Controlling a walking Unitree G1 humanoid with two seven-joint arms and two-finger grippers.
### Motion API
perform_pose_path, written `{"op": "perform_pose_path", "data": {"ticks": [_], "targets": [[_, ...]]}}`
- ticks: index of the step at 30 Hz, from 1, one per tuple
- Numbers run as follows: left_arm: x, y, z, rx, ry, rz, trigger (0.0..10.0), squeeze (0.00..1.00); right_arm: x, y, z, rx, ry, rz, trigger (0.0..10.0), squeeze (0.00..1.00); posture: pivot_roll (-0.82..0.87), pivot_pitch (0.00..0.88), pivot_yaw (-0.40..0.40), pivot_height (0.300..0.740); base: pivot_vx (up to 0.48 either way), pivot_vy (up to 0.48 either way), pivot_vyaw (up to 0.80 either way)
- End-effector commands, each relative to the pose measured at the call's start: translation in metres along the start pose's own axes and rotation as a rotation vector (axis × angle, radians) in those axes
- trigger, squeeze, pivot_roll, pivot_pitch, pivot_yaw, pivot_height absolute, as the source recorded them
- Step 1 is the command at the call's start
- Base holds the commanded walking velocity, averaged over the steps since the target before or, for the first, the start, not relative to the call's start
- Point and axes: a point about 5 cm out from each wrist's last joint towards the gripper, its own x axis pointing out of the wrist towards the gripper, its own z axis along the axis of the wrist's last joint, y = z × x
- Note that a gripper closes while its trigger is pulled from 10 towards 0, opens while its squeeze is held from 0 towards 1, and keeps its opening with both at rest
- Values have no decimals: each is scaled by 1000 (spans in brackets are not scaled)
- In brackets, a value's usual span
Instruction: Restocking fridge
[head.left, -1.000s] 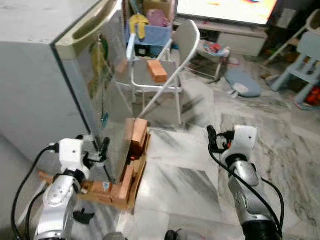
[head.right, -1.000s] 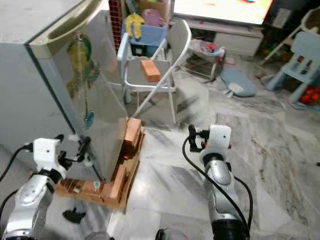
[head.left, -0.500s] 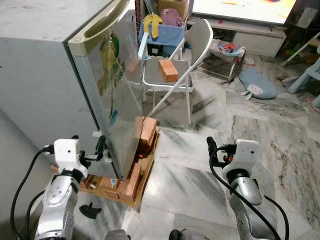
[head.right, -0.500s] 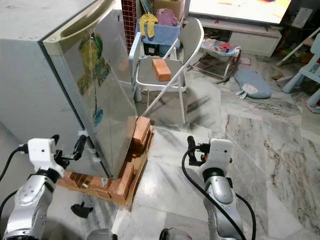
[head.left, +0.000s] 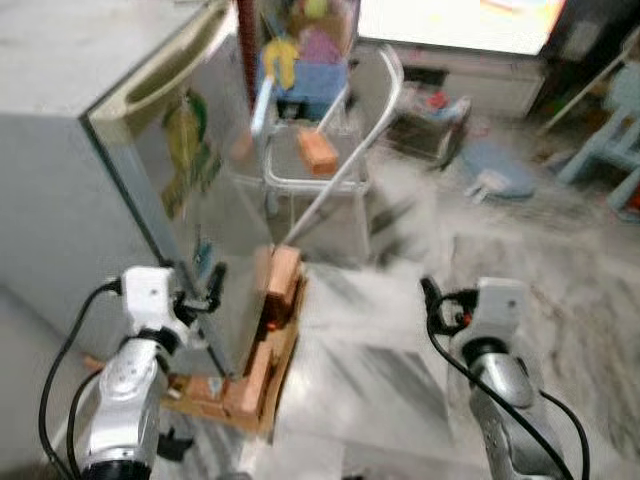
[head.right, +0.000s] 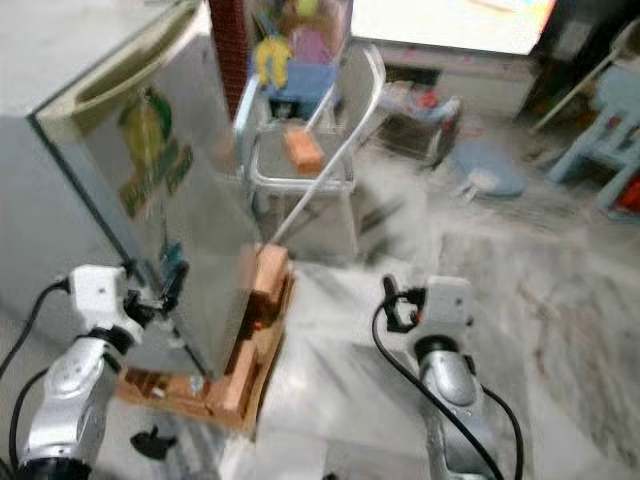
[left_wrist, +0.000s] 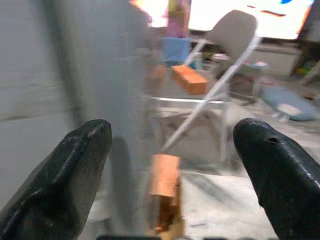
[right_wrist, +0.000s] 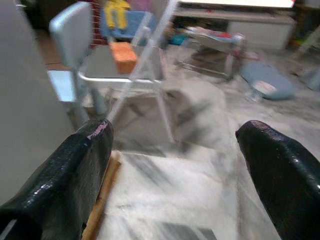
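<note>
We stand before the fridge (head.left: 90, 180), which rests on a wooden pallet (head.left: 262, 385) with bricks (head.left: 282, 280) at its corner; the whole view is blurred. Our left gripper (head.left: 214, 285) is raised close to the lower edge of the fridge door (head.right: 190, 250), its two fingers (left_wrist: 75, 165) spread wide and grasping nothing, with the door edge seen between them. Our right gripper (head.left: 430, 297) hangs over the marble floor (head.left: 560, 260), well apart from the fridge, fingers (right_wrist: 280, 170) likewise spread and empty. Beyond the fridge stands a folding chair (head.left: 330, 150) with a brick-like orange block (head.left: 318, 150) on its seat.
</note>
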Motion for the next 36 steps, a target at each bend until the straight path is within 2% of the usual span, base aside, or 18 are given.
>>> {"op": "perform_pose_path", "data": {"ticks": [1, 10, 13, 17, 21, 24, 25, 27, 29, 31, 34, 36], "targets": [[-2, 4, -3, 13, 19, 11, 10000, 0, 0, 6, 4, 10, -8, 22, 10000, 0, 90, 0, -24, 740, 0, 0, 0], [-1, 7, -3, 19, 21, 14, 10000, 0, 0, 6, 4, 0, -1, 21, 10000, 0, 89, 0, -27, 740, 0, 0, 0], [5, 5, -2, 27, 25, -21, 10000, 0, 1, 5, 6, -3, -1, 20, 10000, 0, 90, 3, -34, 740, 0, 0, 0], [18, 4, 3, 86, 34, -48, 10000, 0, 0, 5, 7, 8, 17, 3, 10000, 0, 75, 15, -36, 740, 0, 0, 0], [28, 8, 7, 102, 32, -36, 10000, 0, -4, 2, 8, 39, 29, -7, 10000, 0, 66, 20, -36, 740, 0, 0, 0], [42, 12, 14, 120, 21, -51, 10000, 0, -13, -1, 8, 33, 33, 1, 10000, 0, 52, 27, -35, 740, 0, 0, 0], [42, 12, 14, 120, 21, -51, 10000, 0, -13, -1, 8, 33, 33, 1, 10000, 0, 52, 27, -35, 740, 0, 0, 0], [54, 13, 24, 141, -1, -42, 10000, 0, -25, 0, 5, 34, 57, 36, 10000, 0, 48, 28, -37, 740, 0, 0, 0], [66, 8, 34, 146, -19, -56, 10000, 0, -32, -2, 1, 30, 76, 35, 10000, 0, 30, 29, -34, 740, 0, 0, 0], [68, 6, 35, 149, -22, -65, 10000, 0, -30, -3, 2, 36, 72, 25, 10000, 0, 30, 29, -34, 740, 0, 0, 0], [76, -8, 36, 148, -27, -112, 10000, 0, -25, -3, 4, 27, 64, 25, 10000, 0, 28, 21, -35, 740, 0, 0, 0], [76, -8, 36, 148, -27, -112, 10000, 0, -25, -3, 4, 27, 64, 25, 10000, 0, 28, 21, -35, 740, 0, 0, 0]]}}
